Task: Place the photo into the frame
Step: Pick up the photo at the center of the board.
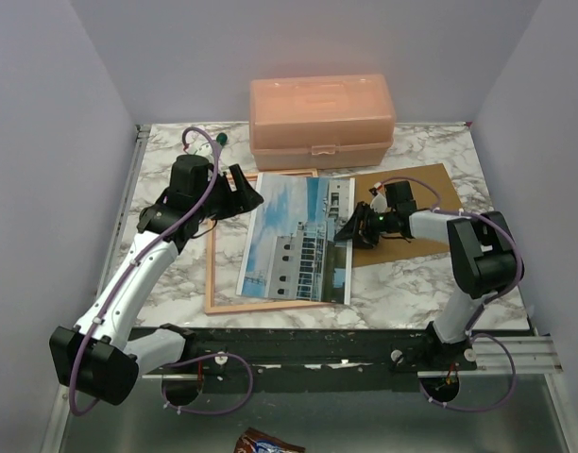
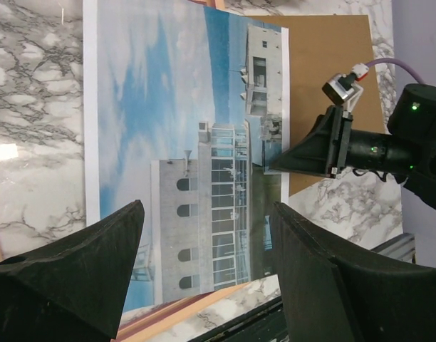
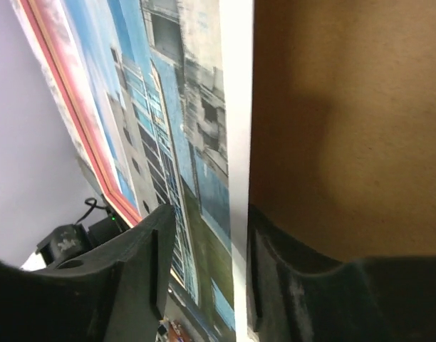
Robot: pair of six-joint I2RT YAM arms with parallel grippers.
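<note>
The photo [image 1: 294, 241] lay face up on a marble table [image 1: 393, 283], resting over the frame [image 1: 210, 274], whose left and near edges showed beyond it. The photo's right edge overlapped a brown backing board [image 1: 416, 193]. The left gripper [image 1: 237, 201] hovered wide open and empty above the frame's far left corner. The right gripper [image 1: 350, 231] sat low at the photo's right edge, its fingers [image 3: 157, 242] partly apart, straddling the white border without clamping it.
</note>
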